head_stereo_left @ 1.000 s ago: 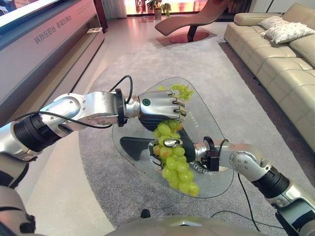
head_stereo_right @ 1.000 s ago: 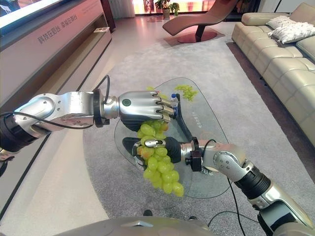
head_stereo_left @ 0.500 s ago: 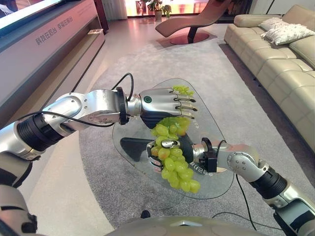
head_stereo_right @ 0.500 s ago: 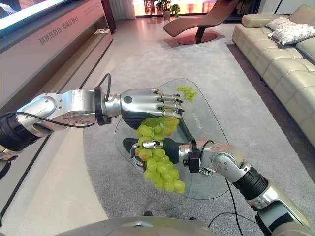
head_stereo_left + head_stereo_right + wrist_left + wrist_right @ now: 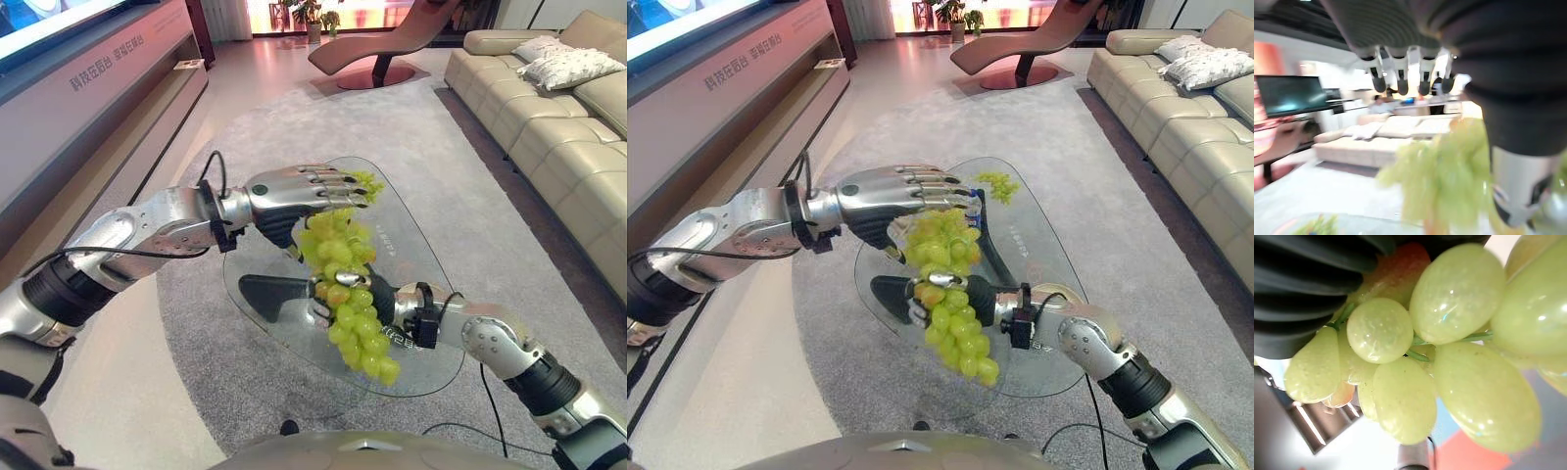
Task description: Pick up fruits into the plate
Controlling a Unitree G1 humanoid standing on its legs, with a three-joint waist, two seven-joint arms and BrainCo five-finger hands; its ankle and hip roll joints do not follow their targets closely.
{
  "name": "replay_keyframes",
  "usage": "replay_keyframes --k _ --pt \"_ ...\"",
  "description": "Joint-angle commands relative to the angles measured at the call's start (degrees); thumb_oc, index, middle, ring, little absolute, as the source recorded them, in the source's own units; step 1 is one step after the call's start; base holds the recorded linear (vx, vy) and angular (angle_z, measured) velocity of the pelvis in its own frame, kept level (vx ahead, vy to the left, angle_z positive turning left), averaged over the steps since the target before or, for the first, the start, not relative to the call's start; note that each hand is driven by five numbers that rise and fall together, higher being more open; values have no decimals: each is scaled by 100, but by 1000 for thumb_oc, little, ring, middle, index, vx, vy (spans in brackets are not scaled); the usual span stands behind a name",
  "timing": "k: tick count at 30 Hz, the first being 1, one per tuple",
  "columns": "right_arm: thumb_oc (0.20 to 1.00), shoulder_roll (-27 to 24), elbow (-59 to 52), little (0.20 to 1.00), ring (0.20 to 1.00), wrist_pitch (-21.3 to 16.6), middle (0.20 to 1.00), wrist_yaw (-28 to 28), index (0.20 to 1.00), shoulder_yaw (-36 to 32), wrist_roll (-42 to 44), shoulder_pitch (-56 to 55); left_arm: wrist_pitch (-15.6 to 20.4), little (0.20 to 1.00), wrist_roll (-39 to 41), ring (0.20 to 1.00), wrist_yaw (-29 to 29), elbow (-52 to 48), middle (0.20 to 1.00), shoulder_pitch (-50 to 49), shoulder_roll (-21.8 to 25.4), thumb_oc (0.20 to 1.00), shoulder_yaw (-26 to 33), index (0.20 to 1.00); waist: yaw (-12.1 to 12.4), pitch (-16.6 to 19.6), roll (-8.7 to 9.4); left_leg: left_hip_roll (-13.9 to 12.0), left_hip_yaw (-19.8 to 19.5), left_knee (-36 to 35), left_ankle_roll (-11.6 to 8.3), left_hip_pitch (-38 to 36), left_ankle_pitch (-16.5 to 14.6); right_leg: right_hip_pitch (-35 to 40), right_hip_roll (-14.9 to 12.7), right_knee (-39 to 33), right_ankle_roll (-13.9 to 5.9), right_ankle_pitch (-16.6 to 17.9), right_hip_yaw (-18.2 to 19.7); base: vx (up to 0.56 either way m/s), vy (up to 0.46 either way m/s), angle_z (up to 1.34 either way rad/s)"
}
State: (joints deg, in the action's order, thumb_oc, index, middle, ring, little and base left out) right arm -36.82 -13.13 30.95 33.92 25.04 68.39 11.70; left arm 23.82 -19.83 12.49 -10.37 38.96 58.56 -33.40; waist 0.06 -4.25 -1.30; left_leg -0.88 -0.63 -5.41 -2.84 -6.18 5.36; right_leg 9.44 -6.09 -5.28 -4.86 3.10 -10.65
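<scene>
Right hand [image 5: 345, 300] gripping grape bunch [image 5: 345, 290], left hand [image 5: 294, 192] above, glass table [image 5: 421, 294]

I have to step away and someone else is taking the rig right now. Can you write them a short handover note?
Right hand: fingers curled round the middle of the big grape bunch, held up over the glass table; the bunch's lower end hangs free.
Left hand: open, fingers straight, lying over the top of the same bunch.
Second, smaller grape cluster: lies on the far part of the glass table.
Done: big bunch is lifted.
Left: I can see the plate partly behind my right wrist, so set the bunch in it, then fetch the small cluster.
</scene>
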Motion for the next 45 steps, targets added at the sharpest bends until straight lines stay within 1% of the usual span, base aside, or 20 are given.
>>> replay_keyframes --k 1,2,6,10,12,15,16,17,18,20,21,22,24,26,29,32,37,38,42,45 --pt "200 300 -92 200 200 -739 200 -2 200 -617 -42 15 -113 1000 497 1000 -330 485 1000 -156 152 1000 726 1000 179 -82 236 -2 344 54 -11 -520 -794 133 -180 29 -341 -138 -109 44 -13 0" --pt "200 304 60 200 200 -951 200 -67 200 -837 -310 -150 -144 1000 572 1000 -341 599 1000 -546 72 1000 1002 1000 190 -98 238 -10 343 59 -10 -520 -796 132 -184 29 -338 -136 -113 45 -15 0" --pt "200 248 486 200 200 -1448 200 -252 200 -1406 -942 -614 -353 1000 719 1000 -417 935 1000 -1677 -208 1000 1714 1000 193 -184 229 -33 349 73 -12 -507 -792 105 -191 30 -338 -125 -92 46 -20 0" --pt "200 309 871 200 200 -1746 200 -324 200 -1684 -1160 -817 -492 1000 831 1000 -553 1307 1000 -2357 -508 1000 2083 1000 176 -296 211 -61 366 93 -15 -465 -792 49 -194 44 -331 -122 -73 0 0 0" --pt "200 309 1177 200 200 -2058 200 -583 200 -1931 -1394 -931 -653 1000 1126 1000 -709 1766 1000 -2890 -785 1000 2300 1000 162 -501 186 -82 360 132 -24 -347 -771 -87 -210 66 -327 -102 -36 -68 -28 -3" --pt "200 353 1529 200 200 -2412 200 -823 200 -2060 -1642 -951 -936 1000 1684 1000 -797 2220 1000 -3152 -1033 1000 2330 1000 153 -700 155 -102 368 172 -35 -199 -751 -240 -219 86 -330 -82 -8 -88 -32 -7" --pt "200 362 1590 200 200 -2476 200 -846 200 -2058 -1697 -937 -914 1000 1723 1000 -838 2328 1000 -3172 -1095 1000 2314 1000 153 -730 151 -105 368 188 -37 -167 -751 -268 -219 90 -327 -79 -2 -123 -48 3" --pt "200 383 1773 200 200 -2696 200 -1047 200 -2072 -1893 -865 -982 1000 1859 1000 -938 2635 1000 -3190 -1266 1000 2254 1000 150 -854 136 -112 363 234 -40 -55 -747 -362 -219 103 -322 -69 19 -171 -63 3" --pt "200 386 1980 200 200 -2926 200 -1328 200 -2099 -2206 -741 -1171 1000 2163 1000 -1038 3003 1000 -3211 -1441 1000 2167 1000 130 -1059 115 -112 347 286 -44 90 -730 -499 -217 131 -316 -49 54 -195 -68 3" --pt "200 358 2189 200 200 -3146 200 -1714 200 -2075 -2574 -569 -1309 1000 2421 1000 -1177 3384 1000 -3196 -1642 1000 2055 1000 110 -1288 98 -115 328 345 -45 261 -700 -681 -217 200 -305 -29 98 -206 -61 2" --pt "200 327 2362 200 200 -3262 200 -1975 200 -2064 -2943 -412 -1394 1000 2619 1000 -1309 3688 1000 -3201 -1848 1000 2012 1000 105 -1458 80 -107 314 403 -44 397 -678 -804 -210 243 -288 -15 128 -304 -76 1" --pt "200 205 2712 200 200 -3424 200 -2305 200 -2008 -3274 -75 -1377 1000 2940 1000 -1556 4338 1000 -3195 -2260 1000 1900 1000 112 -1806 26 -92 299 495 -41 642 -634 -1033 -202 317 -252 22 158 -244 -58 1" --pt "200 141 2923 200 200 -3451 200 -2523 200 -1952 -3461 178 -1372 1000 3083 1000 -1637 4672 1000 -3160 -2502 1000 1851 1000 123 -1996 -1 -72 264 566 -38 800 -612 -1177 -194 378 -228 37 188 -177 -55 -5" --pt "200 51 3299 200 200 -3433 200 -2823 200 -1877 -3543 679 -1475 1000 3214 1000 -1660 5201 1000 -3006 -2787 1000 1799 1000 157 -2292 -27 -40 195 663 -34 1078 -558 -1448 -198 502 -204 62 185 -167 -89 -1" --pt "200 -69 3819 200 200 -3376 200 -3111 200 -1808 -3622 1289 -1653 1000 3255 1000 -1778 5838 1000 -2791 -3116 1000 1646 1000 169 -2554 -65 -7 129 803 -43 1404 -503 -1796 -196 655 -183 99 190 -130 -85 1" --pt "200 -222 4437 200 200 -3295 200 -3425 200 -1653 -3716 2004 -1906 1000 3313 1000 -2051 6341 1000 -2642 -3375 1000 1438 1000 192 -2554 -101 46 65 913 -29 2006 -434 -2470 -171 827 -160 142 196 -97 -71 -4" --pt "200 -446 5043 200 200 -3244 200 -3863 200 -1407 -3891 2707 -1975 1000 3169 1000 -2206 6551 1000 -2533 -3547 1000 1207 1000 242 -2554 -191 107 -14 1042 21 2705 -368 -3282 -131 1159 -127 120 189 -47 -50 -4" --pt "200 -562 5281 200 200 -3221 200 -3997 200 -1307 -3941 2984 -1945 1000 3256 1000 -2262 6524 1000 -2512 -3561 1000 1084 1000 258 -2554 -265 148 -44 1084 38 2989 -336 -3631 -129 1297 -115 112 181 -51 -25 -4" --pt "200 -813 5726 200 200 -2982 200 -4413 200 -1137 -4090 3665 -1938 1000 3511 1000 -2351 6300 1000 -2448 -3597 1000 864 1000 314 -2554 -539 265 -67 1185 58 3498 -257 -4246 -180 1545 -88 78 177 -50 9 1" --pt "200 -887 5820 200 200 -2873 200 -4586 200 -1063 -4155 3877 -1917 1000 3580 1000 -2375 6217 1000 -2438 -3605 1000 782 1000 331 -2554 -637 293 -48 1218 54 3649 -225 -4429 -207 1621 -86 71 174 -39 16 1"
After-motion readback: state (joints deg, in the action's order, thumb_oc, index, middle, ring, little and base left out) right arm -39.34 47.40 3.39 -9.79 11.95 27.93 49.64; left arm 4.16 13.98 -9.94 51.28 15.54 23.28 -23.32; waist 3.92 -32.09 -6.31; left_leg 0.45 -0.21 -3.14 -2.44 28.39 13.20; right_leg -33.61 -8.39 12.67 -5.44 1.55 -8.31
